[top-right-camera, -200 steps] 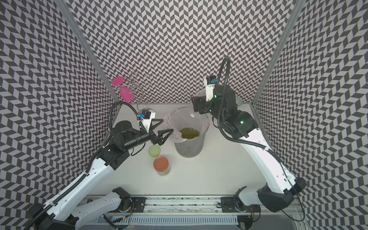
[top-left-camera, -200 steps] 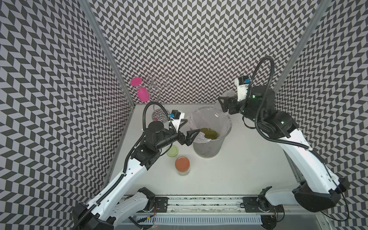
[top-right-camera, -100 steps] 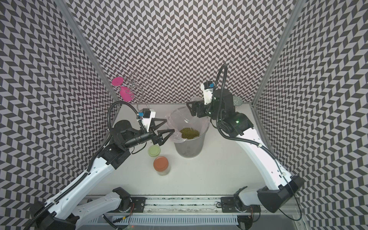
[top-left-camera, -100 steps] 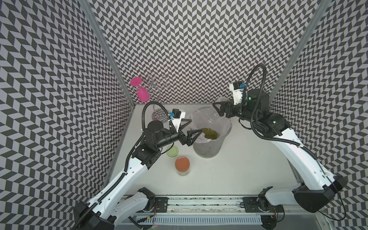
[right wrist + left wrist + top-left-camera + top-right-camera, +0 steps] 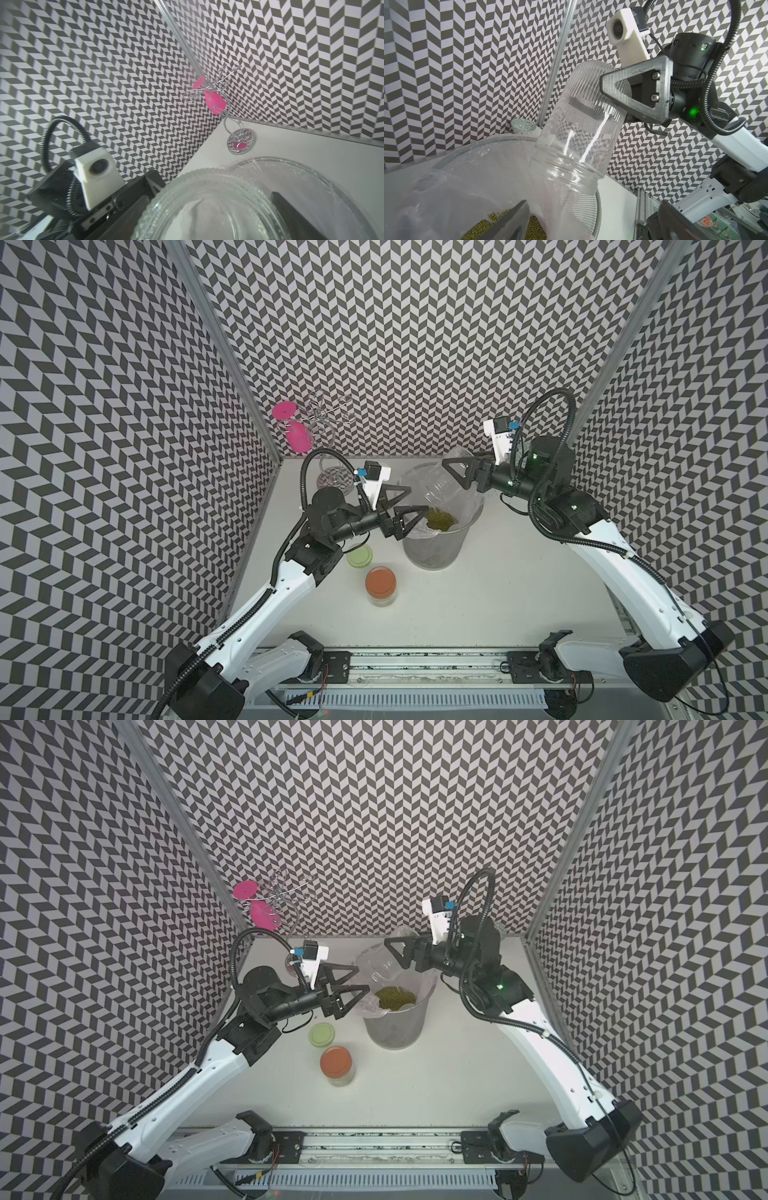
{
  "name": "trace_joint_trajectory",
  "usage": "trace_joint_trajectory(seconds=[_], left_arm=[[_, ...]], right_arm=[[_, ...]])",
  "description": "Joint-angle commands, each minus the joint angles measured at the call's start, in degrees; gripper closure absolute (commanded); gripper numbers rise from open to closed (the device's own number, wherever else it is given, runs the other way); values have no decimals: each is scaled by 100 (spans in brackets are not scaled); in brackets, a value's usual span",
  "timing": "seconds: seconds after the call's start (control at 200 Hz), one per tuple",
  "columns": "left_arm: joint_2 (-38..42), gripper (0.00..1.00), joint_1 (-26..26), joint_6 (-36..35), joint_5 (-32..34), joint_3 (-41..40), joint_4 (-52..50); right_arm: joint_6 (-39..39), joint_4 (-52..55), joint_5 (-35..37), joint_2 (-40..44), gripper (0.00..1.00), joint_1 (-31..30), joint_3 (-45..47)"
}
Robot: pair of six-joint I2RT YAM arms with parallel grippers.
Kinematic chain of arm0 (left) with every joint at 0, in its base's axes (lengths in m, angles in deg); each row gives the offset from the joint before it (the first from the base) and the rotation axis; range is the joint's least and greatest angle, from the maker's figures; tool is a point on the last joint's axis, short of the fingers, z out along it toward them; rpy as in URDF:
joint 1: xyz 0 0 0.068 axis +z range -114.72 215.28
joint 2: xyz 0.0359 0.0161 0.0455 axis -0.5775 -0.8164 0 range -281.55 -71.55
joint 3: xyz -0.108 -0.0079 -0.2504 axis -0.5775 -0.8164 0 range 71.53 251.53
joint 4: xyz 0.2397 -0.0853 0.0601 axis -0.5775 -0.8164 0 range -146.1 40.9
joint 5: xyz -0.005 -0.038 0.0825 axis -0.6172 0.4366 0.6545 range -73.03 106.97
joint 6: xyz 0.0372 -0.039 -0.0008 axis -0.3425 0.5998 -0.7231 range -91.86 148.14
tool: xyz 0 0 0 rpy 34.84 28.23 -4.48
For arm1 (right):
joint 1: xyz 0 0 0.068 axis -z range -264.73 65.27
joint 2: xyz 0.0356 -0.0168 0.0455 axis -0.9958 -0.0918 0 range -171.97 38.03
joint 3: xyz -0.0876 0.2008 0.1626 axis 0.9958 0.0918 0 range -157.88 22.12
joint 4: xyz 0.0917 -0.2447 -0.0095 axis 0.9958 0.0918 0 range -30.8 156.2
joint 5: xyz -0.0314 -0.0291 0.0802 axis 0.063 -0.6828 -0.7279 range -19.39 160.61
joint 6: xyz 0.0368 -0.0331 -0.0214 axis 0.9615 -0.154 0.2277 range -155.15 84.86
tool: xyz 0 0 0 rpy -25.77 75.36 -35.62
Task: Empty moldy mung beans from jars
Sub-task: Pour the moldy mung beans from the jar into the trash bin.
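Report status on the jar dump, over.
Right claw shut on open jar, tipped over bin. Left claw open, empty. Mung beans in bin; orange-lidded jar capped. No obstruction seen.

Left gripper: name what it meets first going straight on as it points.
Probably the tilted clear jar in the right gripper: the open left gripper sits above the plastic-lined bin's near rim, pointing across the mouth; height is hard to judge.

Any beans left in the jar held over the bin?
No, the tilted jar looks clear and empty, with the beans lying in the bin below.
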Motion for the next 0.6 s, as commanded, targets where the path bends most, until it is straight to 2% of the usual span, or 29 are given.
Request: trace_joint_trajectory(seconds=[0.0,0.315,0.401,0.591], left_arm=[[-134,3,24,445,-260,171,571],[-371,2,22,1048,-617,193,1545],[-474,5,24,1179,-747,214,1760],[-669,8,16,1394,-860,237,2110]], right_arm=[[383,-1170,-486,260,37,30,54],[1346,-2440,-1198,307,37,32,715],[1598,-2847,-1465,255,36,32,891],[1954,-3326,-1591,242,37,-5,1103]])
